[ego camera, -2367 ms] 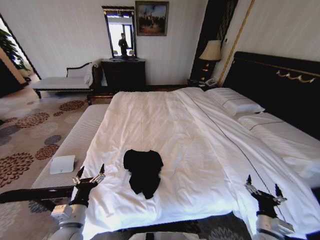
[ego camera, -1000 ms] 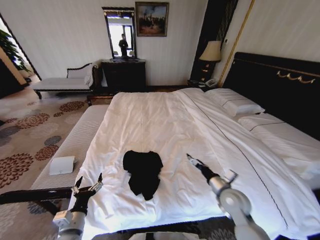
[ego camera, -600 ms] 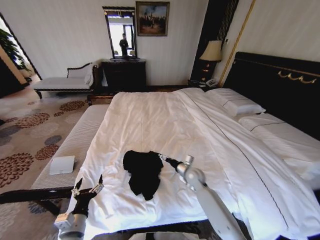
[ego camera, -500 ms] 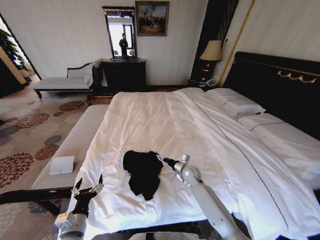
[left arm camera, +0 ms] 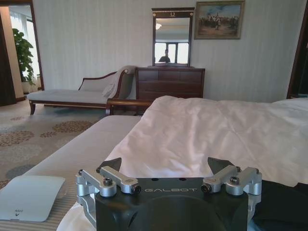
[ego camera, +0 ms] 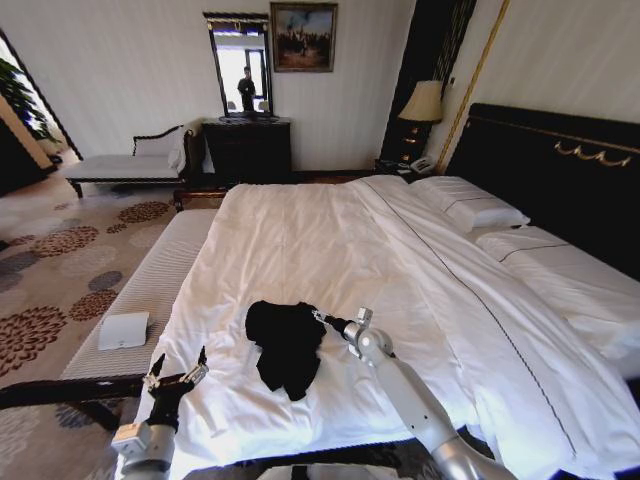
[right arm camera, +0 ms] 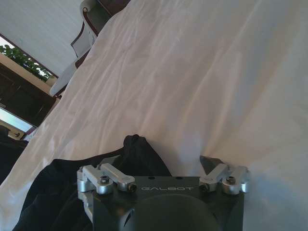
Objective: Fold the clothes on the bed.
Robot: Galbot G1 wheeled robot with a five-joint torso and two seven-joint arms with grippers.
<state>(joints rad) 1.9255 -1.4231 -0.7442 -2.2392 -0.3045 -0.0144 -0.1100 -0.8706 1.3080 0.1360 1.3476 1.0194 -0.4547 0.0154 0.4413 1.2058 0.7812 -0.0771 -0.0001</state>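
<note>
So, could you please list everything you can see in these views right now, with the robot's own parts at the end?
T-shirt: one, black, crumpled on the bed's near part.
Bed: one, white bedding, dark headboard, centre.
Pillows: two, white, by the headboard.
Bench: one, pale striped, beside the bed on the left.
Box: one, white, on the bench.
Chaise: one, dark-framed, by the far wall.
Dresser: one, dark wood, far wall, mirror above.
Painting: one, framed, far wall.
Lamp: one, cream shade, beside the headboard.
Left end effector: open, parked at the bed's near left corner.
Right end effector: open, at the T-shirt's right edge.
</note>
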